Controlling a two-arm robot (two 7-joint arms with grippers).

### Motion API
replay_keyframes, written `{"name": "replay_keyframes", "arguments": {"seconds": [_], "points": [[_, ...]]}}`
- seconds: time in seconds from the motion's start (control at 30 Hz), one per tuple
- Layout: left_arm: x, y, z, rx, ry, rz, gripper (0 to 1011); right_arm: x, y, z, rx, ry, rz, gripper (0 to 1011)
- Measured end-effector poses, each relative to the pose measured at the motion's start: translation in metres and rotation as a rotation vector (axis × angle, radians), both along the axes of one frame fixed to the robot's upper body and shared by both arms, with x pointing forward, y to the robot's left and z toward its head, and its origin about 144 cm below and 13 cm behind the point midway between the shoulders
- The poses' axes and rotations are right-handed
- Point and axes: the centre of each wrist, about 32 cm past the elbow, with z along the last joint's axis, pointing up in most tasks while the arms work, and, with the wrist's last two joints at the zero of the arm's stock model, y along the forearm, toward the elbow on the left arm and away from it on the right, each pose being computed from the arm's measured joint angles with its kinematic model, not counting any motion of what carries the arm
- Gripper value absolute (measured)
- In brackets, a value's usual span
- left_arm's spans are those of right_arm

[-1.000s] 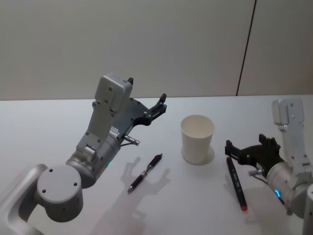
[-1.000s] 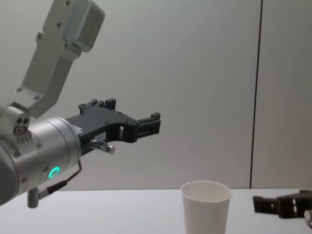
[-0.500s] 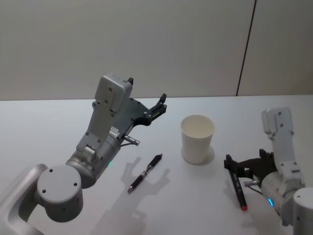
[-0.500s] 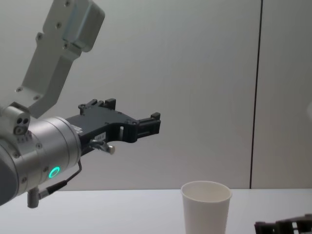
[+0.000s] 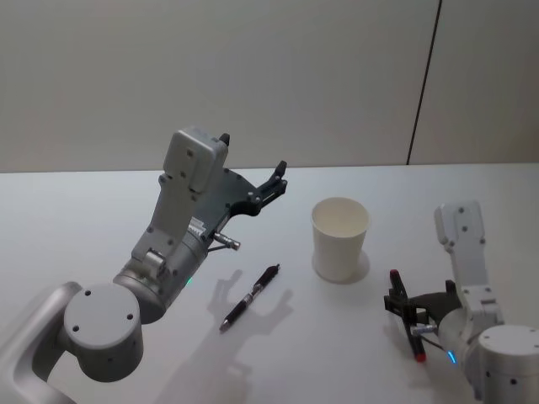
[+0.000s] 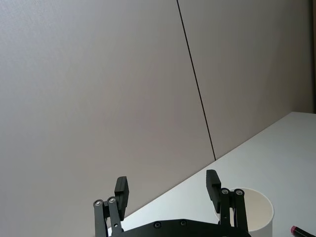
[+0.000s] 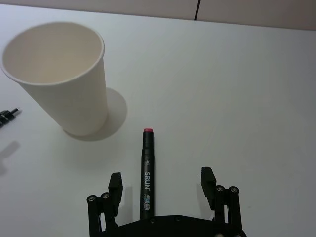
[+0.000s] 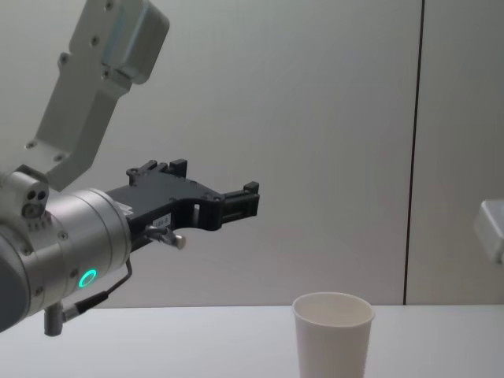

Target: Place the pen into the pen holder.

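Observation:
The pen holder, a white paper cup [image 5: 340,240], stands upright on the table, also seen as the cup [image 7: 59,74] [image 8: 332,335] [image 6: 253,217]. A black marker pen with a red end [image 7: 147,173] [image 5: 418,347] lies to the cup's right. My right gripper [image 5: 408,310] [image 7: 161,182] hangs open just over it, the marker's body between the fingers and nearer one of them. A slim black pen [image 5: 250,297] lies left of the cup. My left gripper [image 5: 274,181] [image 8: 236,203] [image 6: 168,190] is open and held in the air, left of the cup.
The white table [image 5: 76,227] reaches back to a plain grey wall with a dark vertical seam [image 5: 424,84]. The slim pen's tip [image 7: 7,116] shows beside the cup in the right wrist view.
My right gripper has drawn back toward me along the marker and dropped lower, leaving the chest view. The left arm, cup and both pens have stayed put.

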Motion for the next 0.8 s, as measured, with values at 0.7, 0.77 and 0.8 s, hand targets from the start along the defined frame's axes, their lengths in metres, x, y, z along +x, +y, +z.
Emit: {"name": "replay_keyframes", "arguments": {"seconds": [0.7,0.77,0.8], "points": [[0.0,0.0,0.0,0.0,0.0,0.0,1003,0.013,0.008,-0.023,-0.016,0.072,-0.01,668],[0.0,0.0,0.0,0.0,0.0,0.0,1003,0.014,0.008,-0.024,-0.016,0.075,-0.01,607],[0.0,0.0,0.0,0.0,0.0,0.0,1003,0.015,0.008,-0.025,-0.016,0.077,-0.009,566]]}}
